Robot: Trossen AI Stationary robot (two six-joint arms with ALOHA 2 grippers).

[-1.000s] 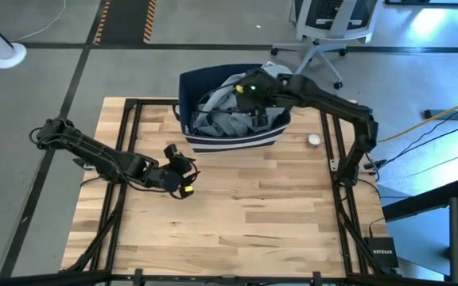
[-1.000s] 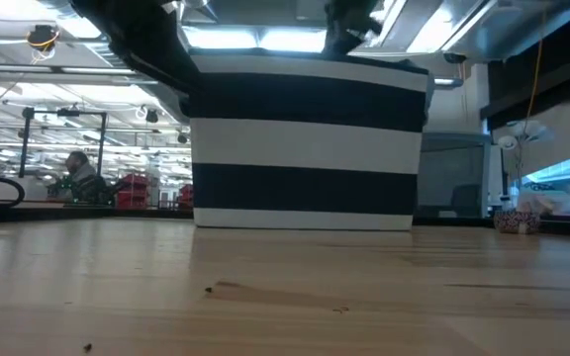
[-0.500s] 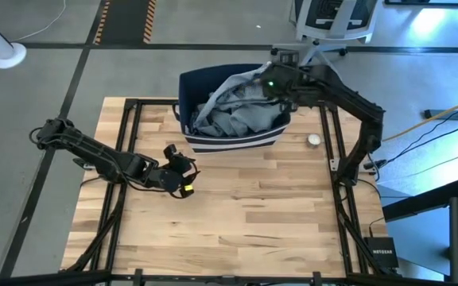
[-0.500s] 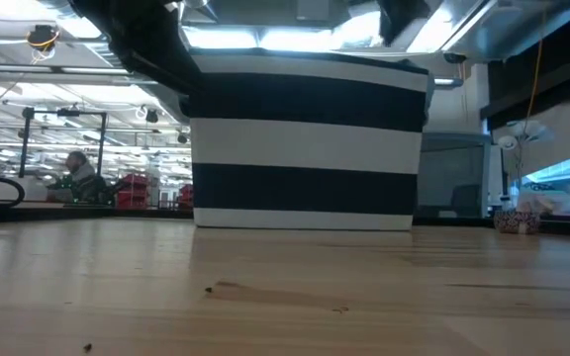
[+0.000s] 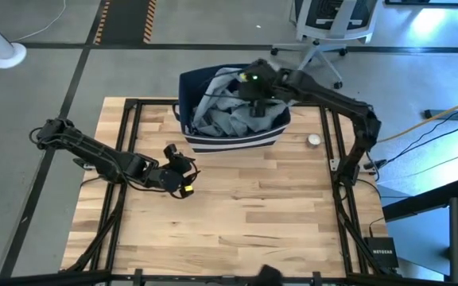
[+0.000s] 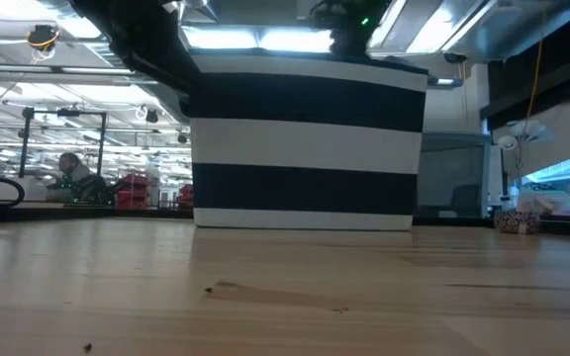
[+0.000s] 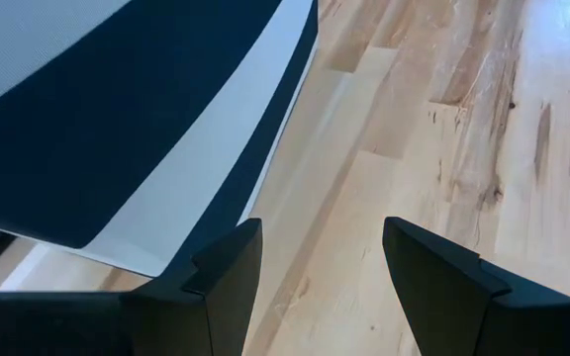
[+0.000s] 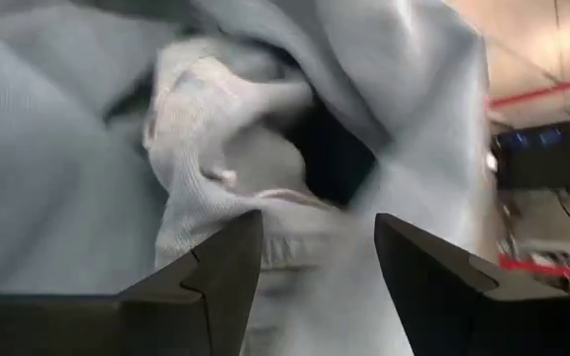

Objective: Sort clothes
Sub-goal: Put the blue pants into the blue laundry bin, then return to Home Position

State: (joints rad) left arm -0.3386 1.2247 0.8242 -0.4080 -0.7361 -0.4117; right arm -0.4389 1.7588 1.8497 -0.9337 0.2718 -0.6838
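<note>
- The wooden table [image 5: 245,214] lay bare across its near half, its pale planks filling the foreground of the low view.
- The left gripper [image 5: 183,170] hung over the table's left-middle part, well short of the bin, with its arm stretched in from the left edge.
- In the left wrist view its two dark fingers [image 7: 228,272] stood spread apart with nothing between them, only planks and the bin's striped side beyond.
- The navy bin with white stripes [image 5: 237,141] stood at the far edge of the table, upright, its broad bands facing the low camera [image 6: 305,148].
- The large light grey-blue garment [image 5: 229,115] lay heaped inside the bin, rumpled and filling most of it.
- The right gripper [image 5: 254,94] was over the bin's far side, down at the heap, its arm reaching in from the right.
- In the right wrist view its fingers [image 8: 216,282] stood apart, with folds of the grey-blue cloth [image 8: 295,247] in the gap and all around; whether they pinched the cloth could not be told.
- A small white round object [image 5: 314,141] sat on the table just right of the bin.
- Beyond the table an office chair [image 5: 328,32] stood on the grey floor.
</note>
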